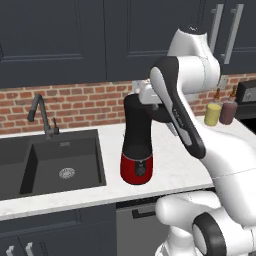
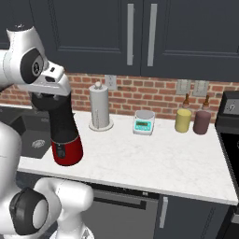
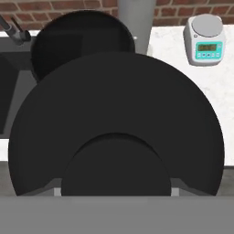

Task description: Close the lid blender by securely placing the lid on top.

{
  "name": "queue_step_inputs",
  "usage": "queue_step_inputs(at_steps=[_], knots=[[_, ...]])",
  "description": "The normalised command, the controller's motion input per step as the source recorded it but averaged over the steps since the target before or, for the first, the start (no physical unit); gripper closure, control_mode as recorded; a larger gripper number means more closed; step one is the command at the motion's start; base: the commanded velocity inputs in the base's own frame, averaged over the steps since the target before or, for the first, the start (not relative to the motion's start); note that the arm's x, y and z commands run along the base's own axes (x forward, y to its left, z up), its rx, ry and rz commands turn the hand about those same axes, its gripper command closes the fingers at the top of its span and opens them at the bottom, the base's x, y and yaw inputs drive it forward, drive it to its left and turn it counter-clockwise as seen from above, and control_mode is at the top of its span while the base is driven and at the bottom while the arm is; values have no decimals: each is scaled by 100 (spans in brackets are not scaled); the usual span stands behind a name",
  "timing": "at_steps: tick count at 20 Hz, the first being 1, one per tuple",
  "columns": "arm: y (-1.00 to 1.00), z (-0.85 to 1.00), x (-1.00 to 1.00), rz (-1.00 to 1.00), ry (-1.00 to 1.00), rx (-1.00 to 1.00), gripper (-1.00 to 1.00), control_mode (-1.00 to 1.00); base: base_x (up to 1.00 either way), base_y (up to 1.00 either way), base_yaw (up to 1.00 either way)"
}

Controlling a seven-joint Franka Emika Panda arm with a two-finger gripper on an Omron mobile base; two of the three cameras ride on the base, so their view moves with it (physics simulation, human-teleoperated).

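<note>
In the hand view the lid (image 3: 114,100), a broad flat black disc, spreads across the frame, and my gripper (image 3: 116,192) is shut on its central knob. Beyond the lid's far edge, toward the upper left, is the dark open mouth of the blender (image 3: 73,41); the lid is offset from it, toward the camera. In the base views the blender (image 1: 137,135) (image 2: 63,123) stands upright on the white counter, a black jar on a red base. My gripper (image 1: 146,96) (image 2: 49,93) is just above the jar's top. There the lid blends with the dark jar.
A black sink (image 1: 60,165) with a faucet (image 1: 42,115) lies left of the blender. A paper towel roll (image 2: 99,109), a small scale (image 2: 144,122), and yellow (image 2: 183,120) and maroon (image 2: 201,122) canisters stand along the brick wall. A stove (image 2: 231,140) is at the right end.
</note>
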Motion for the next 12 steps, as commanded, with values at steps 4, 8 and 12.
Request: queue_step_inputs(at_steps=[4,8,12], knots=[[25,0,39,0,5,0,100,-100,0,0,0],[24,0,37,0,3,0,100,-100,0,0,0],[13,0,33,0,1,0,100,-100,0,0,0]])
